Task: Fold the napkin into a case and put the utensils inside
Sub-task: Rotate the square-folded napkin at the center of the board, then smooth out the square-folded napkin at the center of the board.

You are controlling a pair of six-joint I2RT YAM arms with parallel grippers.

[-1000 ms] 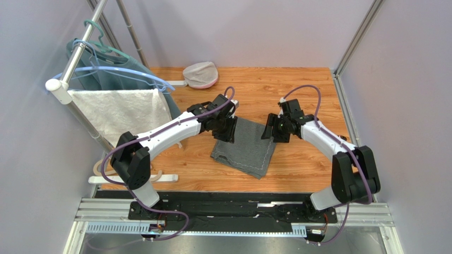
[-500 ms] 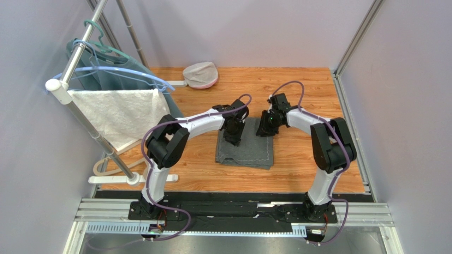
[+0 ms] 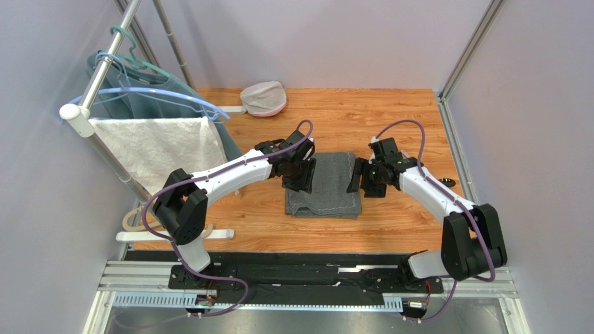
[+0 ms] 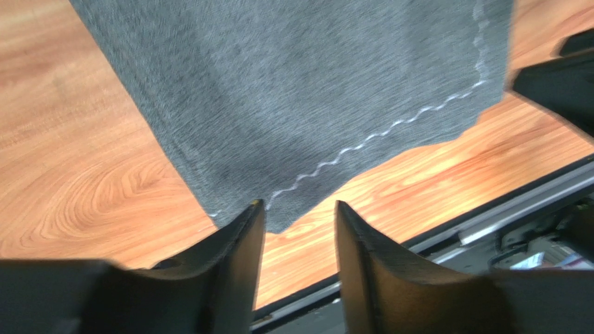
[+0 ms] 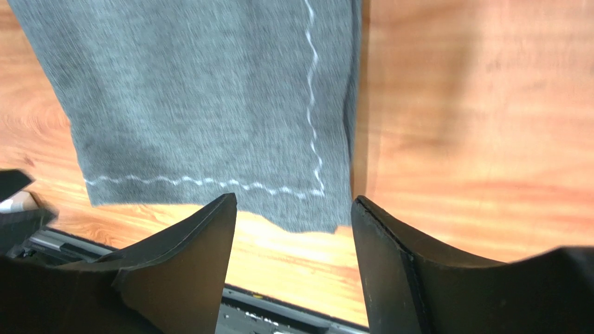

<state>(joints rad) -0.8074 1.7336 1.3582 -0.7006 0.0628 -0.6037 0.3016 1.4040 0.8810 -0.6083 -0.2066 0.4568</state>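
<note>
Top view: the napkin lies flat on the tabletop, folded into a squat rectangle. It sits squarely between the two sets of jaws, with the left jaws at its left edge and the right jaws at its right edge. One dark utensil I can make out from here, at the right, partly hidden by the right arm.

Left wrist: the left jaws stand parted and have nothing in them. A napkin corner pokes just ahead of the gap between the tips, its pale wavy stitching running away to the right. Bare tabletop lies off to the left.

Right wrist: the right jaws are spread wide and also hold nothing. The napkin spreads ahead of them, its near corner sitting over the gap.

My read on handling: this is soft, limp, light cloth, and stacked layers like these will likely slide apart or sag. I'd take hold at the corners or along a stitched edge, pinching every layer together low against the wood.
</note>
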